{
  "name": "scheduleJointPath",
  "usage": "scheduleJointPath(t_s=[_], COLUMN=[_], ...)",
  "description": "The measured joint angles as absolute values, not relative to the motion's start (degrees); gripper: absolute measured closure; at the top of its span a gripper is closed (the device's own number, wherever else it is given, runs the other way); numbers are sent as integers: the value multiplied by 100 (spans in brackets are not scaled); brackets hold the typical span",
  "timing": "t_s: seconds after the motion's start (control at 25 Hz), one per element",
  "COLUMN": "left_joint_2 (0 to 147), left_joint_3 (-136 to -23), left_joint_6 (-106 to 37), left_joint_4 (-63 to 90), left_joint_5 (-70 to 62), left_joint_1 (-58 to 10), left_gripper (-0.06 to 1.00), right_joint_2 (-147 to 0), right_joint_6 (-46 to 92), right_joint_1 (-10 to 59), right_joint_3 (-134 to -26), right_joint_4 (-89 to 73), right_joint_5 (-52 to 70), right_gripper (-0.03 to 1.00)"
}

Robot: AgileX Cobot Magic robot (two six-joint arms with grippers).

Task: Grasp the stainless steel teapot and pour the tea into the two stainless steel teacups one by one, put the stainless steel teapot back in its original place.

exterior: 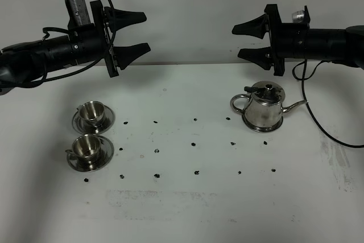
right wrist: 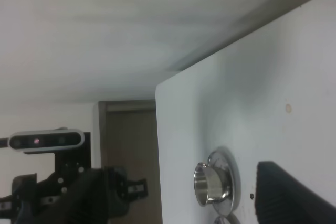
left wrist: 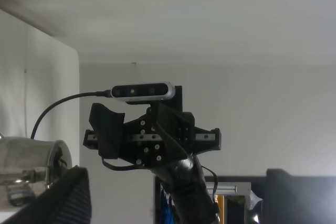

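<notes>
The stainless steel teapot (exterior: pixel 263 108) stands at the right of the white table on its flat steel disc (exterior: pixel 263 128), spout pointing right, lid on. The two stainless steel teacups (exterior: pixel 91 112) (exterior: pixel 86 145) sit on saucers at the left, one behind the other. My left gripper (exterior: pixel 146 32) hangs open high above and behind the cups, pointing right. My right gripper (exterior: pixel 236 41) hangs open above and just behind the teapot, pointing left. Nothing is between either pair of fingers. One teacup (right wrist: pixel 207 184) shows in the right wrist view, and the teapot (left wrist: pixel 29 163) shows in the left wrist view.
Small dark marks (exterior: pixel 195 144) dot the white table (exterior: pixel 187 203) in rows between cups and teapot. A black cable (exterior: pixel 316 119) hangs from the right arm down to the table, right of the spout. A wall lies behind the table.
</notes>
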State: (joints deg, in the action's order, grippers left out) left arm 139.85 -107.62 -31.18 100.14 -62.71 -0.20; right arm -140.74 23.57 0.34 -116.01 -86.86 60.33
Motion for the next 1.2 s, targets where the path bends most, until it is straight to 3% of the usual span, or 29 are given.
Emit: scheduleJointPath(t_s=[0.4,0.72,1.2], left_joint_2=[13985,13985,13170], left_joint_3=[-10762,-10769,-10776], left_joint_6=[-3124,-4056,-4272], left_joint_4=[10032,10023,7312], left_joint_5=[-6365,-6323,-4977], left_joint_1=[-20,-20,-20], left_gripper=[30,30,30], right_joint_2=[-14074,-13953,-13064], right_joint_6=[2407,3787,4087], right_joint_1=[34,34,34], right_joint_3=[-11601,-11601,-11601], right_joint_4=[-8686,-8590,-5574], right_joint_5=[6033,5764,4460], right_gripper=[38,41,43])
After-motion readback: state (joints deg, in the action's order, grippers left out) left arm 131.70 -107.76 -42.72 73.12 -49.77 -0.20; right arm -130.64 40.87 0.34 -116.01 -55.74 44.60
